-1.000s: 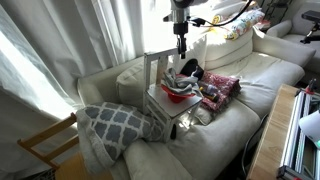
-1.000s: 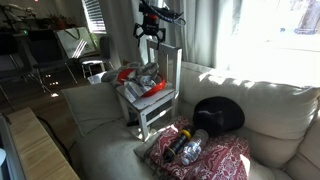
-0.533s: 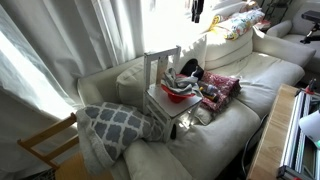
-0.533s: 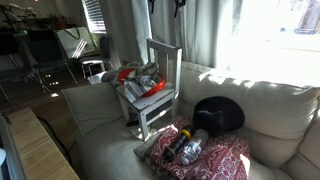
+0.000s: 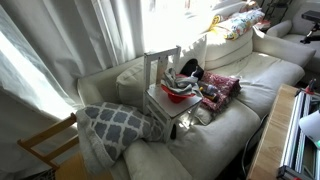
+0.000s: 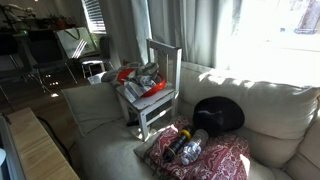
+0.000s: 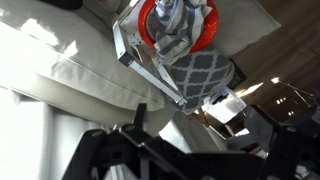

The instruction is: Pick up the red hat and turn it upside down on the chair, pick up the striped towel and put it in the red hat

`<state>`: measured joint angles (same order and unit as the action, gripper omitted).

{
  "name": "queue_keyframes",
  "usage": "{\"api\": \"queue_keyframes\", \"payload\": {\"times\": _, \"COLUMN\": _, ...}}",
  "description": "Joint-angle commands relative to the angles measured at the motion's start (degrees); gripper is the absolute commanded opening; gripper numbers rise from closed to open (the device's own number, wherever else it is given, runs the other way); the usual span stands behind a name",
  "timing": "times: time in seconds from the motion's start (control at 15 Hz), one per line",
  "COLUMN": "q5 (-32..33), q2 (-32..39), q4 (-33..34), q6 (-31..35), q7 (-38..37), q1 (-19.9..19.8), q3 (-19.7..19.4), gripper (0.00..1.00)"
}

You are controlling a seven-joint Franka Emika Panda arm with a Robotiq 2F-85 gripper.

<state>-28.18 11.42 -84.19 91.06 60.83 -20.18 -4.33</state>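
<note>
Sofa (image 5: 255,75) holds 1 chair (image 5: 160,64), red hat (image 5: 178,97) on seat, striped towel (image 5: 176,83) inside; only my wrist view catches the gripper (image 7: 195,160), jaws spread, empty.

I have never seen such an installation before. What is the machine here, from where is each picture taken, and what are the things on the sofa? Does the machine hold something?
The machine is a robot arm that ends in a two-fingered gripper. Both exterior views come from cameras standing in the room, on different sides of a sofa. The arm is outside their frames. The wrist view comes from a camera on the arm itself, looking down from high above. The dark shapes along its bottom edge are the gripper, which is open and holds nothing.

On the sofa stands a small white chair. On its seat lies a red hat, upside down, with a striped towel inside it. Beside the chair are a grey diamond-patterned pillow and a red-pink patterned bundle.
</note>
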Motion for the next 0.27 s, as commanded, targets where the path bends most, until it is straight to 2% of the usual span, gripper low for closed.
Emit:
{"api": "queue_keyframes", "payload": {"times": 0.0, "q5": -1.0, "q2": 0.1, "q4": 0.8, "q6": -0.9, "q7": 0.2, "q1": 0.8, "q3": -1.9, "gripper": 1.0}}
{"api": "queue_keyframes", "payload": {"times": 0.2, "q5": -1.7, "q2": 0.3, "q4": 0.8, "q6": -0.9, "q7": 0.2, "q1": 0.8, "q3": -1.9, "gripper": 1.0}}
